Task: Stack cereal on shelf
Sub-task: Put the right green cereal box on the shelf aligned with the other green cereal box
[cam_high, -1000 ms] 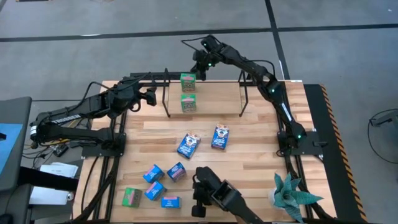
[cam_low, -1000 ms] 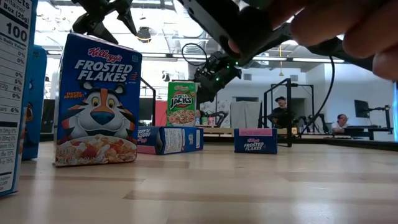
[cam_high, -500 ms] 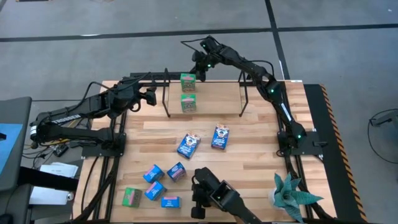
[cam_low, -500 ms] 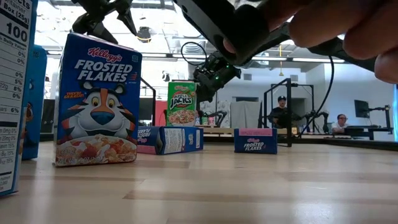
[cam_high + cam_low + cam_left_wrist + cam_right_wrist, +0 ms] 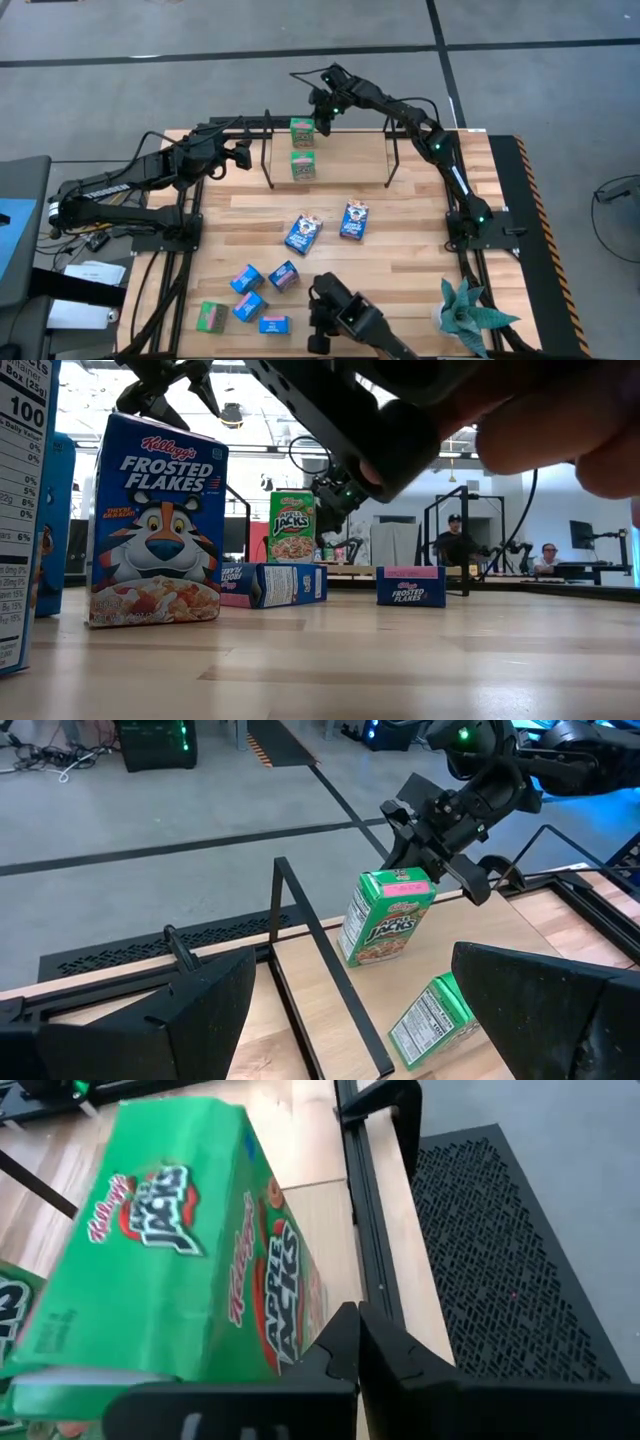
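Near the table's (image 5: 420, 260) front-left corner, loose cereal boxes (image 5: 247, 300) are lying scattered, two dark blue ones (image 5: 303, 232) nearer the middle. The left gripper (image 5: 240, 154) is waiting, fingers spread, by the shelf's (image 5: 350, 150) left end. Farther back, the right gripper (image 5: 322, 108), fingers pressed together, is hanging beside a standing green box (image 5: 302, 128) at the shelf's rear edge. Next it probably needs to push that box left along the shelf.
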